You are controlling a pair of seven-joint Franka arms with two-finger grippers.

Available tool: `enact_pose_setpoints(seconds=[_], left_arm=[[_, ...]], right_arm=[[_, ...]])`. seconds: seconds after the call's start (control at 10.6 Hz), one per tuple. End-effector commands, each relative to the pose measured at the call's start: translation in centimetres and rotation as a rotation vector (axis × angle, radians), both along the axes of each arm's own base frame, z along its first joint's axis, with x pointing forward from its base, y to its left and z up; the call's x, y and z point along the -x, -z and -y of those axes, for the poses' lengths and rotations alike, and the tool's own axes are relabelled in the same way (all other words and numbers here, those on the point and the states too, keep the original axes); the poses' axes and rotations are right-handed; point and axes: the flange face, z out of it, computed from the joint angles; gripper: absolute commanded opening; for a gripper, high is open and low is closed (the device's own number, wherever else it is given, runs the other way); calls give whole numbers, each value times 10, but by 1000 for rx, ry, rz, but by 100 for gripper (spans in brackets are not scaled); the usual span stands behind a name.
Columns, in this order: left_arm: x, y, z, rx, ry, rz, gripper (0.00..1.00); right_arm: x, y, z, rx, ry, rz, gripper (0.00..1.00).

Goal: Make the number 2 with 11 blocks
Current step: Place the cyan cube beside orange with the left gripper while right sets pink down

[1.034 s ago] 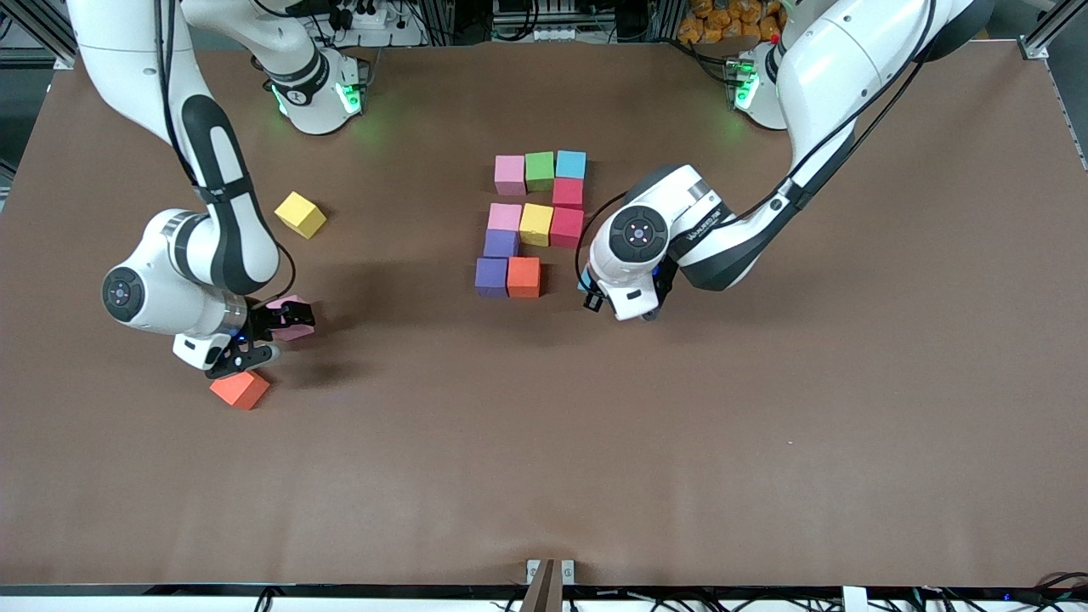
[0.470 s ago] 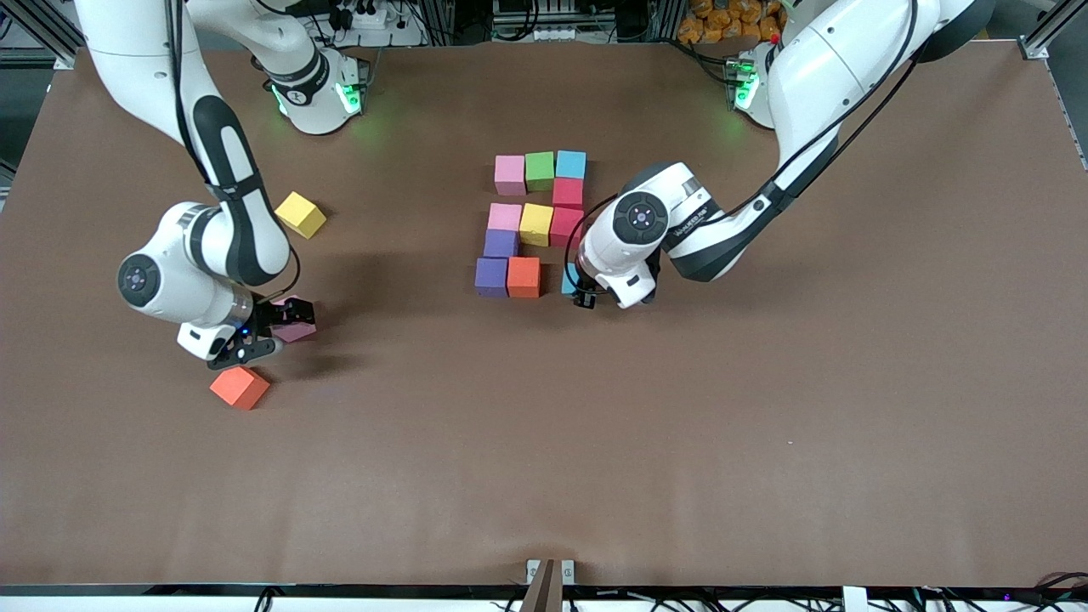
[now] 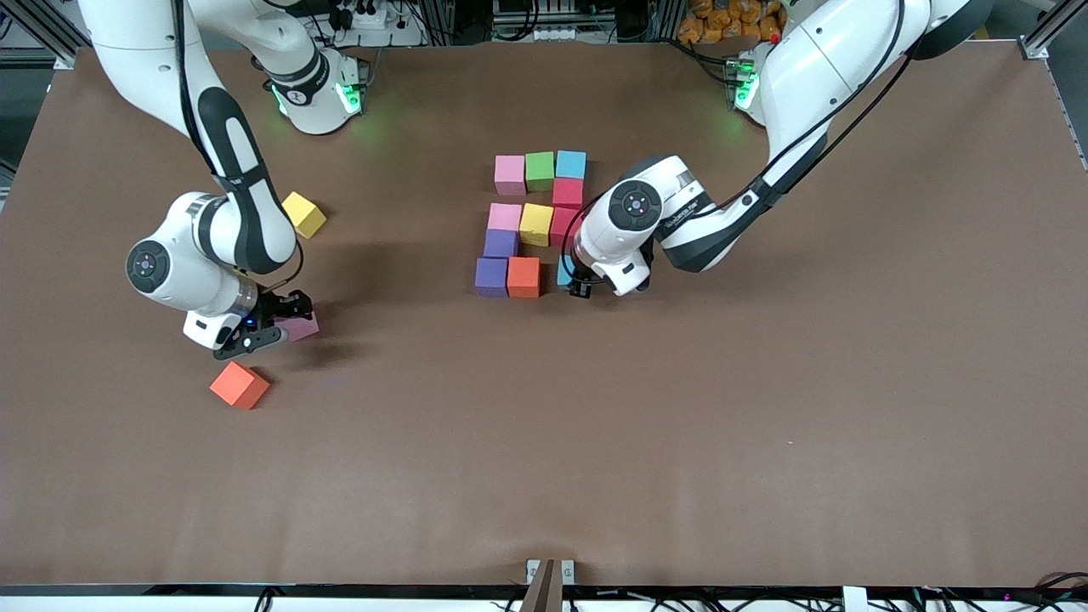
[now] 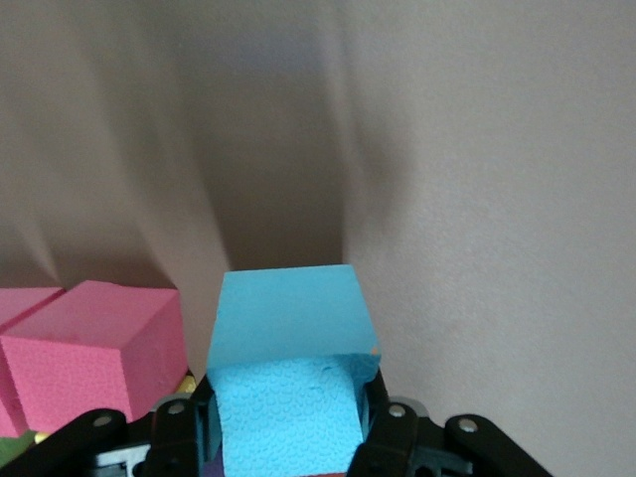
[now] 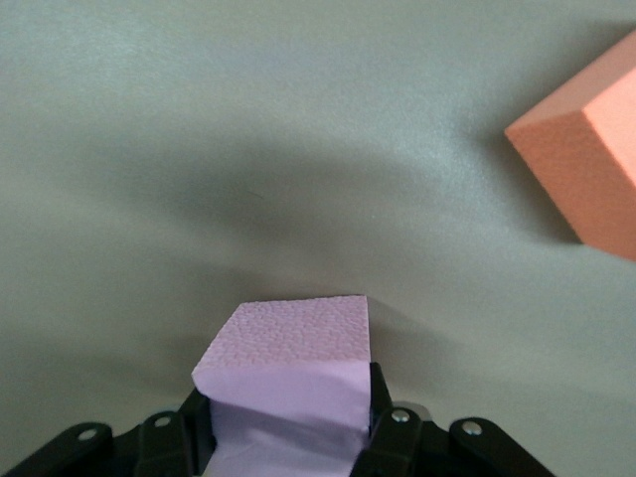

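Ten blocks lie as a partial number 2 (image 3: 536, 224) at mid-table: a pink, green and light blue row, red below, a pink, yellow and red row, purple, then purple (image 3: 491, 277) and orange (image 3: 524, 277). My left gripper (image 3: 574, 282) is shut on a light blue block (image 3: 564, 274) (image 4: 286, 328), right beside that orange block, toward the left arm's end. In the left wrist view a red block (image 4: 99, 353) sits close by. My right gripper (image 3: 270, 328) is closing on a pink block (image 3: 301, 326) (image 5: 288, 353) at table level; its fingers don't yet squeeze the foam.
A loose orange block (image 3: 240, 385) (image 5: 596, 179) lies just nearer the front camera than the right gripper. A loose yellow block (image 3: 303, 214) lies farther off, beside the right forearm. Bare brown table (image 3: 680, 425) spreads toward the front camera.
The left gripper has carried the light blue block in toward the orange block of the digit. The right gripper's open fingers are closing on the pink block.
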Motion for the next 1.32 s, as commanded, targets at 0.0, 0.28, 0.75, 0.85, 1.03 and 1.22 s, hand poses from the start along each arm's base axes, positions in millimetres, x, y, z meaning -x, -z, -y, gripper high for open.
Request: enact_pose_setpoints(seconds=[0.0, 0.28, 0.75, 0.85, 1.03, 1.22], left_arm=[[2, -11, 2, 30, -24, 60, 22], [3, -11, 8, 67, -39, 75, 22], [4, -6, 9, 80, -45, 73, 27], [4, -7, 10, 84, -43, 77, 27], [10, 1, 14, 79, -34, 74, 27], [11, 10, 15, 70, -31, 82, 27]], right_arm=[[-17, -28, -1, -17, -97, 64, 6], [-28, -41, -16, -41, -122, 46, 6], [-27, -33, -7, -34, -105, 38, 12], [-25, -26, -7, -28, -104, 32, 12], [-27, -20, -16, -22, -93, 44, 12], [-30, -13, -39, 6, -46, 71, 12]])
